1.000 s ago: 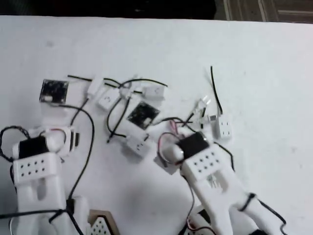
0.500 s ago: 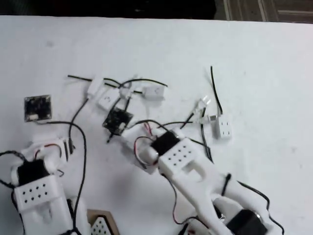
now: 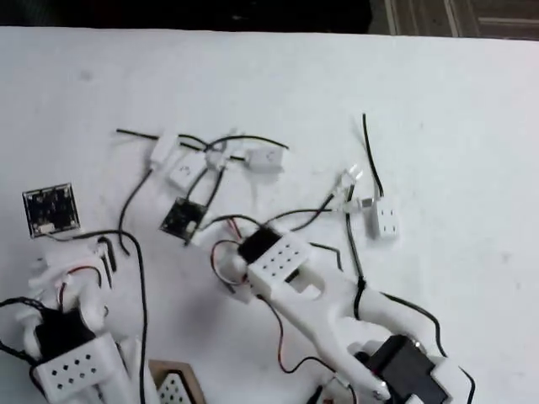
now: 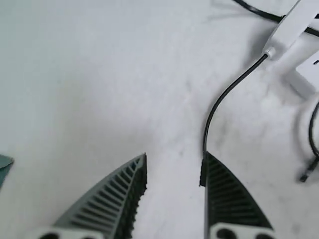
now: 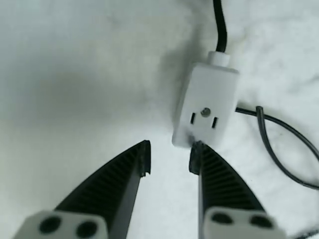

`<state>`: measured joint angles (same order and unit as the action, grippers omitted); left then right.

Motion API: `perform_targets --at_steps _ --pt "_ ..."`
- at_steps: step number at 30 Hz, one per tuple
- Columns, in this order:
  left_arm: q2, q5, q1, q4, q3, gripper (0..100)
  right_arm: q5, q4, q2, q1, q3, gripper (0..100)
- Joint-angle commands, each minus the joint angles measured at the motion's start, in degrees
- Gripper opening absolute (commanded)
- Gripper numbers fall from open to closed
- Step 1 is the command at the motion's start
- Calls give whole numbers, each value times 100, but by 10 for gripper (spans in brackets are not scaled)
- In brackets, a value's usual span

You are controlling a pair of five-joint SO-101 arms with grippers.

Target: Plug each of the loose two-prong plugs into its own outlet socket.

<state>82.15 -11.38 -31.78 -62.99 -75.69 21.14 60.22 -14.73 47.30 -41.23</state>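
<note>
- Right gripper (image 5: 168, 158): jaws parted by a modest gap, nothing held, low over the desk (image 5: 75, 59). One fingertip sits right at the corner of a white outlet socket (image 5: 205, 107), slots facing up. A black cord (image 5: 219, 30) leaves the socket end away from the gripper.
- Left gripper (image 4: 173, 172): also parted and empty, at the near-left of the desk. A thin black lead (image 4: 222, 97) runs from beside one fingertip out to a white connector body (image 4: 291, 25).
- High view: tangle of leads mid-desk w/ one socket block (image 3: 187, 172) and a second socket block (image 3: 265, 158) far of the right arm.
- A lone socket (image 3: 386, 217) lies to the right, w/ loose plugs (image 3: 350, 177) just beside it. Prongs too small to make out.
- Step, as judged: still approach/pick. No plug is in either gripper and none looks seated.
- Next move prob. needs one arm to pin the socket, since it looks light and likely to slide. The other arm would fetch a plug and line its prongs up square w/ the slots before pressing.
</note>
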Motion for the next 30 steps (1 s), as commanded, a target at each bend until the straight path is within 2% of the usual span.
perform_targets --at_steps 1,5,10,16,19,30 --pt "259 -334 743 44 18 191 -35 655 -936 -382 387 142" --pt "224 -396 1235 44 35 191 -53 1015 -1798 -585 334 142" --pt "215 -246 1244 18 18 191 -53 374 -1798 -330 -185 142" --pt "233 -237 444 -193 79 190 -53 -418 -857 -66 -316 144" --pt "233 -9 145 -193 79 191 -53 -804 -400 101 -316 142" --pt "233 9 57 -211 62 191 -18 -1446 743 -84 -97 141"
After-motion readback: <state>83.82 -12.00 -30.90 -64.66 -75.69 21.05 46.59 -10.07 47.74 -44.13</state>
